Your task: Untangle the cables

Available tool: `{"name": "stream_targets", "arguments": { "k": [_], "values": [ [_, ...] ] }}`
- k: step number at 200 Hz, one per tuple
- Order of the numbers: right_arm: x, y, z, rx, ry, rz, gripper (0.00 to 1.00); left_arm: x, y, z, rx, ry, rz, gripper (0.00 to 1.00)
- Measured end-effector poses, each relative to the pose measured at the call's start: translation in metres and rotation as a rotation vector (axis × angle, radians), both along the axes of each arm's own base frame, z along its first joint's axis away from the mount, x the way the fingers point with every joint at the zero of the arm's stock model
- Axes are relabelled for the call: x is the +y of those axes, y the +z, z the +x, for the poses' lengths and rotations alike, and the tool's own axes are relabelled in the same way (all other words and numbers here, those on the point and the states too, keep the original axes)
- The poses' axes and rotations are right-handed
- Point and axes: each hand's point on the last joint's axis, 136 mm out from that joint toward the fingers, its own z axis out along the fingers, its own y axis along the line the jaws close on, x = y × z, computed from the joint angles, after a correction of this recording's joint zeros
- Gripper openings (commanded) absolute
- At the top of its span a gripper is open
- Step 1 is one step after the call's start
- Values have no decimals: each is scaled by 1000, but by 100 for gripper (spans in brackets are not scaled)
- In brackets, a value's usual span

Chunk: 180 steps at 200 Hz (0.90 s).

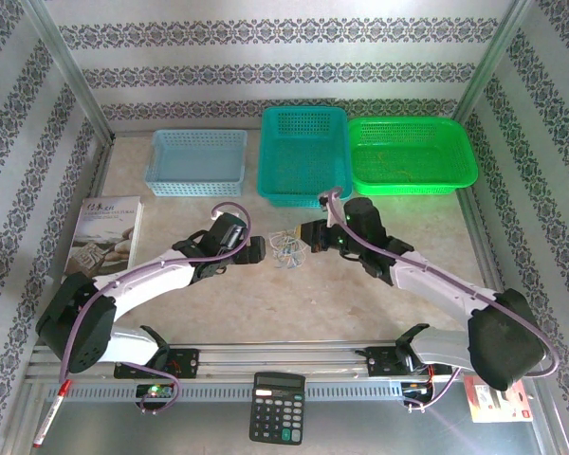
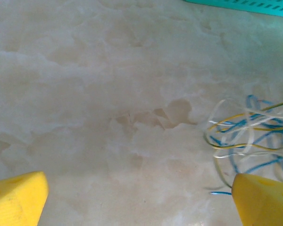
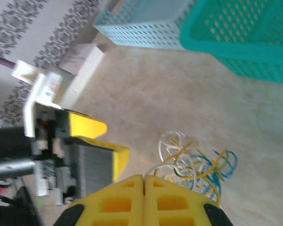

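In its wrist view the right gripper's [image 3: 144,178] yellow foam pads were seen pressed together, a tangle of thin blue, white and yellow cables [image 3: 198,167] lying just beyond on the pale table. The left gripper [image 2: 139,188] was shown spread wide beside that tangle; from above, a teal perforated plastic basket [image 1: 303,156] was seen farther back.

The top view is taken from high above and behind the arms [image 1: 142,280], faced down and forward, so that the whole desk [image 1: 294,313] is covered from afar, up to the back wall [image 1: 284,38]. The left wrist view is held low and very near the desk, aimed down and ahead past its own jaws at the bottom corners; the cables [image 2: 247,134] are caught at its right side. The right wrist view is set close as well, rolled sideways and aimed across the desk toward the left jaws. The cables and the teal basket [image 1: 303,156] are shared by all three views.
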Motion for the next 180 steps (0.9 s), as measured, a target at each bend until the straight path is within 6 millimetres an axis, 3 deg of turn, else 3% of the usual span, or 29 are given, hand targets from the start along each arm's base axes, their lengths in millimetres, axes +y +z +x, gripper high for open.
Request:
{"name": "stream_targets", "arguments": {
  "k": [30, 48, 94, 126, 180],
  "values": [
    [-24, -64, -13, 108, -49, -122, 42, -6, 4, 0, 8, -6, -32, 100],
    [-35, -80, -21, 144, -77, -160, 45, -9, 8, 2, 5, -9, -50, 100],
    [-41, -47, -18, 63, -114, -138, 45, -13, 10, 2, 21, -14, -87, 100],
    [-25, -30, -10, 63, -104, -128, 42, -12, 11, 5, 32, 3, -123, 100],
    [22, -43, -1, 136, -37, -180, 35, 6, 11, 18, 59, 65, -179, 100]
  ]
}}
